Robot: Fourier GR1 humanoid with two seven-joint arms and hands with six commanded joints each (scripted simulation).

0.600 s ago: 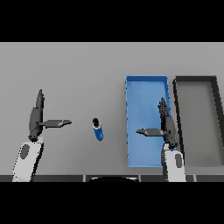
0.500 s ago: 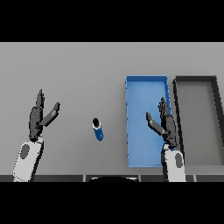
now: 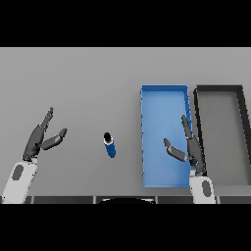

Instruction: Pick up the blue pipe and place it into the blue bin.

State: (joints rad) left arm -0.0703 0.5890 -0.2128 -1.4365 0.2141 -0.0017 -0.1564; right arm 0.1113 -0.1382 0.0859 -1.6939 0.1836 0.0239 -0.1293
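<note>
- Blue pipe (image 3: 110, 144) on the grey table (image 3: 88, 83), between the two hands, left of the blue bin (image 3: 163, 92) and apart from it; not yet picked up.
- Short and round, with a dark end turned toward the far side of the table; whether standing or lying, hard to tell from the head view.
- Probably light and stiff, with a smooth skin; likely to slip or roll away if pushed from one side only.
- Best place to take hold, by judgement: the middle of the body, thumb on one side and fingers on the other, not at the dark end.
- Left hand (image 3: 40, 138) at the left of the pipe, well apart, fingers straight and spread, thumb pointing toward the pipe; holding nothing.
- Right hand (image 3: 188, 148) above the near right part of the blue bin, fingers straight, thumb out to the left; holding nothing too.
- Dark bin (image 3: 218, 91) just beside the blue one, on its right; not the goal.
- Next step, most likely: reach toward the pipe with one hand and close around it gently.
</note>
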